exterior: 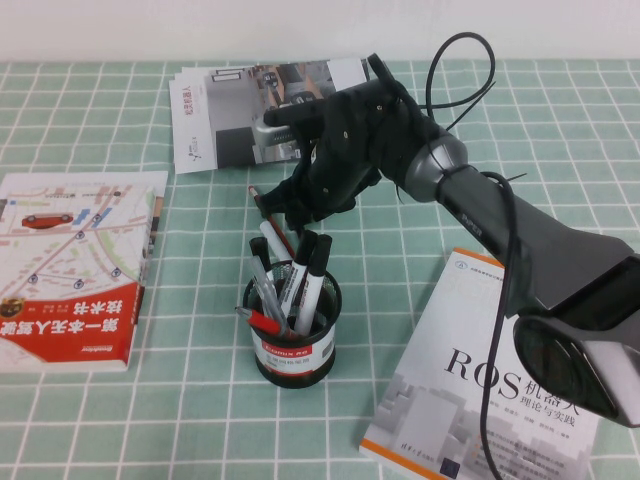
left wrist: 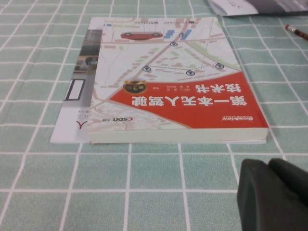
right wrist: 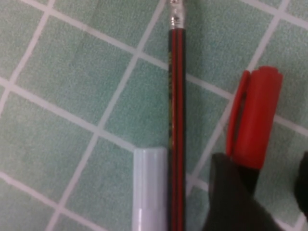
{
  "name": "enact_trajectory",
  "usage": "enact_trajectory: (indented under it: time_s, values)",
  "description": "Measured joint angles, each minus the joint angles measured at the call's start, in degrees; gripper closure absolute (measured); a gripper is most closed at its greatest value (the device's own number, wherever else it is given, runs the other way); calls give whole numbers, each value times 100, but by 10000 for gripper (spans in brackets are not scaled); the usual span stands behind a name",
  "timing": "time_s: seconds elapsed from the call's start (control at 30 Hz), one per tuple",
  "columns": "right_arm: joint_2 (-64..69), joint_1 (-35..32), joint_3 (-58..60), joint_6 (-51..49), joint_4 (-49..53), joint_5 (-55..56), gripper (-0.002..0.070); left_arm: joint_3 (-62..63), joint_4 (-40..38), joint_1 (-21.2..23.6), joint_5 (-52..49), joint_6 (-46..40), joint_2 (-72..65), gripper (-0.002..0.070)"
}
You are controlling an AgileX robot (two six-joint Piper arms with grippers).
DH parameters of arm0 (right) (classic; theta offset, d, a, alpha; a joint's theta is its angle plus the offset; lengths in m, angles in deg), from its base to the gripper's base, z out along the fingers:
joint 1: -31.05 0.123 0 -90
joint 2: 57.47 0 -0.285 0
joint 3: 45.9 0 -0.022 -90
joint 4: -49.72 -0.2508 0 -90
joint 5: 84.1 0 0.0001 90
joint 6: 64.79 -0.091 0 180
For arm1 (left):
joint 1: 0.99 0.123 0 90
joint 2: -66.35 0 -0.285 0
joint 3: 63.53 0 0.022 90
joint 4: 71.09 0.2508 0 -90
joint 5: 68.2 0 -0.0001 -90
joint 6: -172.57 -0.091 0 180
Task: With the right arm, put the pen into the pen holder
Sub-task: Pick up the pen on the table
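Right gripper [exterior: 290, 215] is open near slim black pen with red cap [right wrist: 255, 122] just above black wire-mesh pen holder [exterior: 292, 345], mid-table toward the near edge. Left gripper [left wrist: 274, 195] parked near the left edge; finger state unclear. Risk: white markers crowding the cup could deflect the pen tip outside the rim.

The high view looks down at an angle from the robot's own side, taking in the whole table [exterior: 80, 420] with the pen holder [exterior: 292, 335] near its middle.

The left wrist view sits low and close to the table, facing along it over the red-and-white map book [left wrist: 178, 91], which the high view shows at the left [exterior: 75, 265]. The left pincer [left wrist: 273, 196] fills that view's corner.

The right wrist view faces straight down from very near, above the red pencil [right wrist: 176, 120] and the pen [right wrist: 254, 122], with the right pincer [right wrist: 264, 192] at its edge. The high view shares this spot just behind the pen holder, where the right pincer [exterior: 290, 210] hangs.
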Motion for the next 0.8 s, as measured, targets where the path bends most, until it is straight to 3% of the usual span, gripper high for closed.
enact_trajectory:
  time_s: [0.23, 0.67, 0.8]
  values:
    - [21, 23, -65, 19, 260, -238, 496, 0, 0, 0, 0, 0, 0, 679]
    - [3, 23, -106, 19, 275, -558, 517, 0, 0, 0, 0, 0, 0, 679]
    - [3, 23, -106, 19, 348, -593, 572, 0, 0, 0, 0, 0, 0, 679]
